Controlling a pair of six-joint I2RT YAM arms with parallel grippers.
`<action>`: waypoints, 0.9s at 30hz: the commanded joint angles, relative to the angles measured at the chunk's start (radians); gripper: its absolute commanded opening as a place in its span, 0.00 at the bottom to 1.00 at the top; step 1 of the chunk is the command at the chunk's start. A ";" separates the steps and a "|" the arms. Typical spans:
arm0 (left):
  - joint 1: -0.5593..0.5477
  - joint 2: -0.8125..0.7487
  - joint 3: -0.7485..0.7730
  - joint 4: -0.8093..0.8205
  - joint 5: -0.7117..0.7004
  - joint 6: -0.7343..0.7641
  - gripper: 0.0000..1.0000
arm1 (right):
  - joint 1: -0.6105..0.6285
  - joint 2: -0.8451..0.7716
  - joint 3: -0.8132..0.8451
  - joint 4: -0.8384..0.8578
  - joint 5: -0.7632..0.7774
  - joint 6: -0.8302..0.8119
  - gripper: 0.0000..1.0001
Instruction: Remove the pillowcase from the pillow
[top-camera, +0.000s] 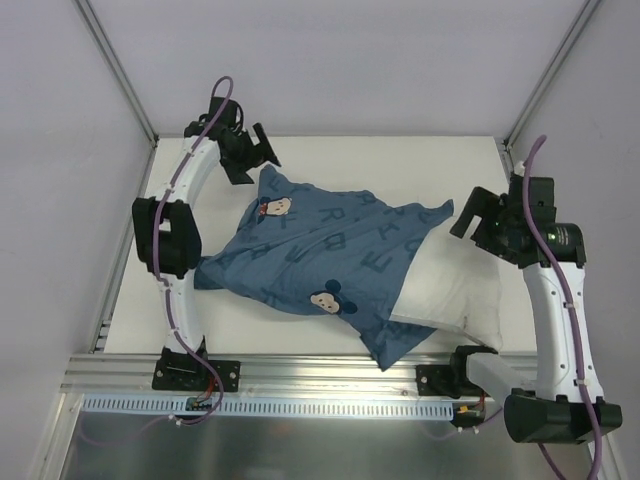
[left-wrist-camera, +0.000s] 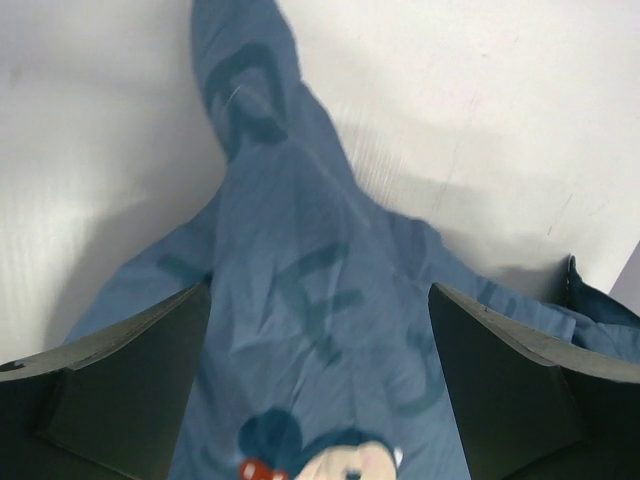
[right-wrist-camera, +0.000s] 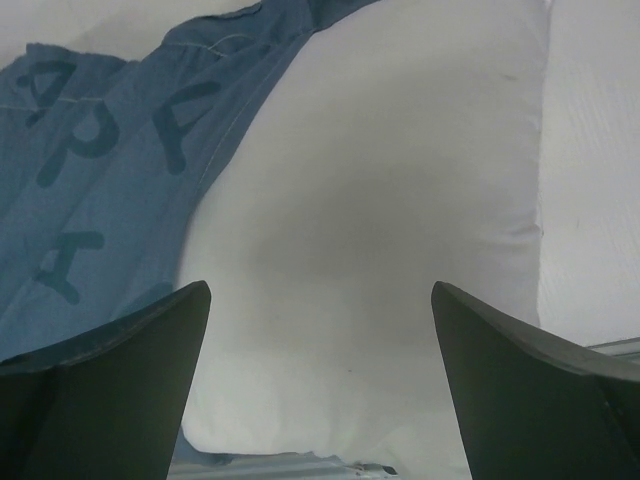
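Note:
The blue pillowcase (top-camera: 320, 255), printed with letters and mouse faces, lies rumpled across the middle of the table and covers most of the pillow. The white pillow (top-camera: 450, 290) sticks out of its right end, bare. My left gripper (top-camera: 255, 150) hovers open over the pillowcase's far left corner. The left wrist view has blue pillowcase cloth (left-wrist-camera: 300, 250) lying loose below the left gripper (left-wrist-camera: 318, 287). My right gripper (top-camera: 475, 215) is open just right of the pillowcase's far right corner. In the right wrist view the bare pillow (right-wrist-camera: 380, 220) lies below the right gripper (right-wrist-camera: 320, 287), with the pillowcase (right-wrist-camera: 100, 180) edge to the left.
The white table (top-camera: 400, 160) is walled at the back and both sides, with frame posts at the far corners. An aluminium rail (top-camera: 330, 375) runs along the near edge, where both arm bases are bolted. The pillow's near end lies close to that edge.

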 joint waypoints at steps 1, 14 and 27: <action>-0.035 0.098 0.105 -0.084 -0.003 0.029 0.92 | 0.065 0.017 0.011 0.006 -0.052 -0.049 0.96; -0.021 0.010 -0.005 -0.093 -0.030 0.052 0.00 | 0.205 0.135 -0.183 0.150 0.089 0.035 0.50; 0.223 -0.338 -0.193 -0.076 0.074 0.047 0.00 | 0.143 -0.007 -0.128 0.187 0.180 0.083 0.01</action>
